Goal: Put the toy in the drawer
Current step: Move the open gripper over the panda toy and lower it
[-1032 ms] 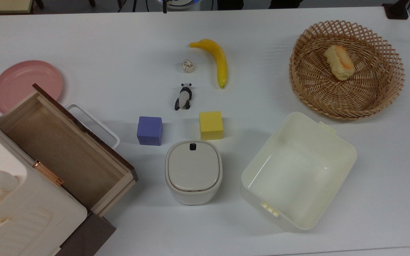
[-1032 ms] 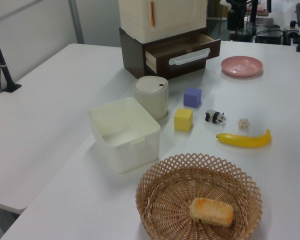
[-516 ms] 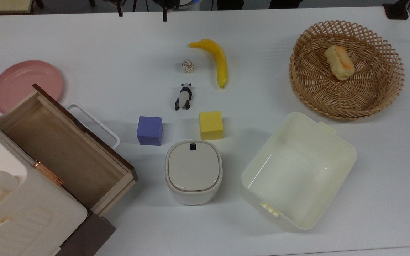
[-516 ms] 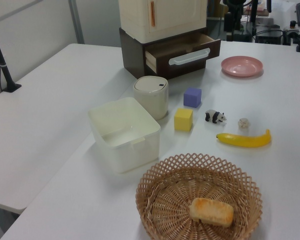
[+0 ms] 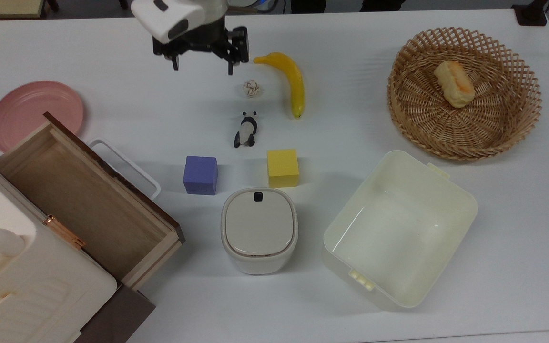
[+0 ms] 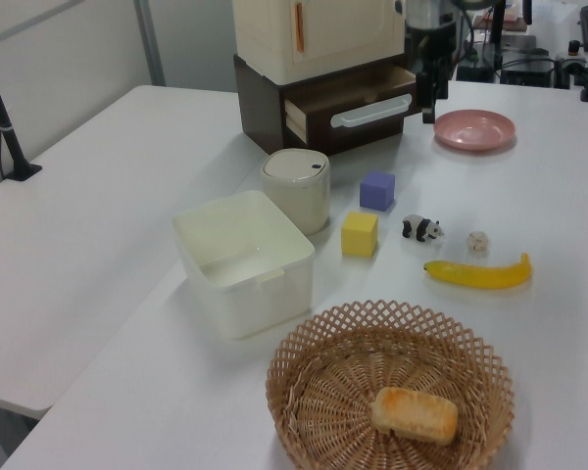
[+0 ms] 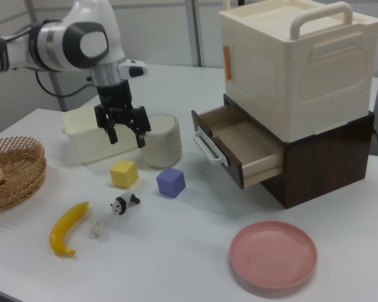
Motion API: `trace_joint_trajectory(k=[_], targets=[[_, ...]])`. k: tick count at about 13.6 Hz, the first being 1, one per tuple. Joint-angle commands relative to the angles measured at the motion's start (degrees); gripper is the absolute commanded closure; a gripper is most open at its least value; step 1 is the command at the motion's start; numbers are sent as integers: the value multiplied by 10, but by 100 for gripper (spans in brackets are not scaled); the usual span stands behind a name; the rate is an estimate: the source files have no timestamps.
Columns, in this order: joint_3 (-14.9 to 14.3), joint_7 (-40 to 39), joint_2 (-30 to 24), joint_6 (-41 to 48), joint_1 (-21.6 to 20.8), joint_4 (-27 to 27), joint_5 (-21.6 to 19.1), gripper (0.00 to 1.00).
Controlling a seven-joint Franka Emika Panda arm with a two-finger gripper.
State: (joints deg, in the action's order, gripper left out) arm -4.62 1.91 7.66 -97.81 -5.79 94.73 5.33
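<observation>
The toy, a small black-and-white panda [image 5: 246,129], lies on the white table between a knotted ball and two foam cubes; it also shows in the left view [image 6: 422,228] and the right view [image 7: 125,204]. The wooden drawer [image 5: 84,205] stands pulled out of the dark brown cabinet at the top view's lower left, its white loop handle facing the table [image 7: 242,141]. My gripper [image 5: 203,66] hangs open and empty above the table, beyond the panda toward the top view's upper edge and a little left of it. In the right view the gripper [image 7: 127,138] is well above the cubes.
A yellow banana [image 5: 291,81] and a cream knotted ball [image 5: 251,88] lie just past the panda. A purple cube [image 5: 200,175], a yellow cube [image 5: 282,167], a lidded cream pot [image 5: 259,230] and a cream tub [image 5: 398,228] sit nearer. Wicker basket [image 5: 446,128] right, pink plate [image 5: 36,112] left.
The gripper has come in from the top view's upper edge and moved down over the table toward the ball and panda. No object on the table has shifted.
</observation>
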Motion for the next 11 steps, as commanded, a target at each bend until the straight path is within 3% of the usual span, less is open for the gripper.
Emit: trace_joint_trajectory(k=[1, 7, 11], targets=[[-4, 14, -5, -56, -7, 56, -7, 0], [-4, 91, 20, -168, -43, 156, -9, 0], [-3, 156, 71, -245, -53, 162, -11, 0]])
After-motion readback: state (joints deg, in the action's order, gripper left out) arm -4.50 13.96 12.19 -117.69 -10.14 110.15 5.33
